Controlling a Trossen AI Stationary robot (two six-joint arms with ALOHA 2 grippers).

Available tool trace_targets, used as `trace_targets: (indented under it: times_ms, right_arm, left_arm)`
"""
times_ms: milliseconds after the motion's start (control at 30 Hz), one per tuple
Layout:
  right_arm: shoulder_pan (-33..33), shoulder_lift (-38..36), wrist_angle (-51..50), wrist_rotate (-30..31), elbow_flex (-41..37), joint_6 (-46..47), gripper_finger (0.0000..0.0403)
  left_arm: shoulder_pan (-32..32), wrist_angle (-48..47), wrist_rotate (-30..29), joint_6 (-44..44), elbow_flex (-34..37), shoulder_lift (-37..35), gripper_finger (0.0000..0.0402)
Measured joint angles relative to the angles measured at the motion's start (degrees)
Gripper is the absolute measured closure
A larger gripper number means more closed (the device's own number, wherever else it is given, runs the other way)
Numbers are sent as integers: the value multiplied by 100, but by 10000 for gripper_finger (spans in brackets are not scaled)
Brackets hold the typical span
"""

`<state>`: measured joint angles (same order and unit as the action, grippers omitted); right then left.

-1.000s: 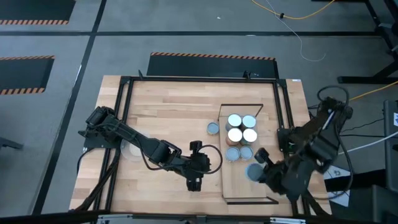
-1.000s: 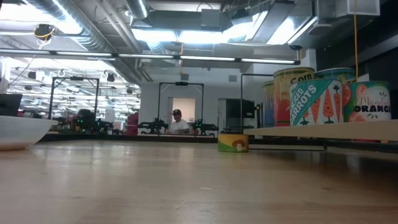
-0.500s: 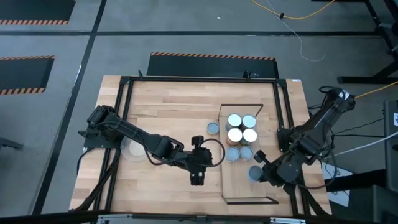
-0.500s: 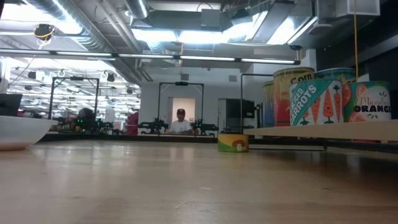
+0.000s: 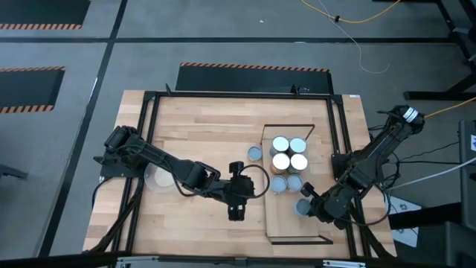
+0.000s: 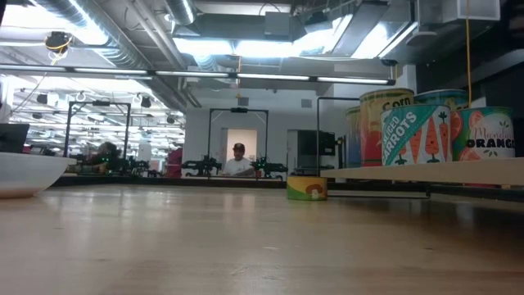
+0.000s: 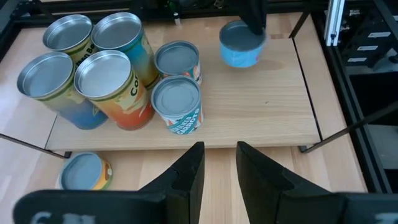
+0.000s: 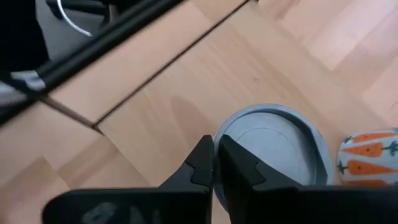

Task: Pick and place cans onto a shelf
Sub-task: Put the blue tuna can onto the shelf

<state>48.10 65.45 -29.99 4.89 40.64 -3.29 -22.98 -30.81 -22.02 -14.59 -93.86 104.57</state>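
Hovering beside the shelf (image 5: 286, 223), left gripper (image 5: 236, 214) jaws narrowly apart and empty, right gripper (image 5: 306, 206) jaws closed on the rim of a blue-grey can (image 8: 273, 149) over the shelf.

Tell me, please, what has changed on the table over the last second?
The right tool, shut on the rim of the blue-grey-topped short can, came down over the light-wood shelf. The left tool barely moved. The other cans, including the lone can off the shelf, stayed put.
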Motion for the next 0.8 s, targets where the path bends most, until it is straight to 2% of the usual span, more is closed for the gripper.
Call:
trace_targets:
  times_ms: [300, 500, 800]
  right_arm:
    - [0, 1, 316, 482, -449, -143, 383]
    - [0, 2, 462, 509, -535, 9, 382]
    - [0, 2, 456, 509, -535, 2, 360]
  left_arm:
    - [60, -2, 0, 7, 0, 0, 315]
    - [117, -2, 0, 5, 0, 0, 315]
    - [166, -4, -2, -32, 0, 0, 315]
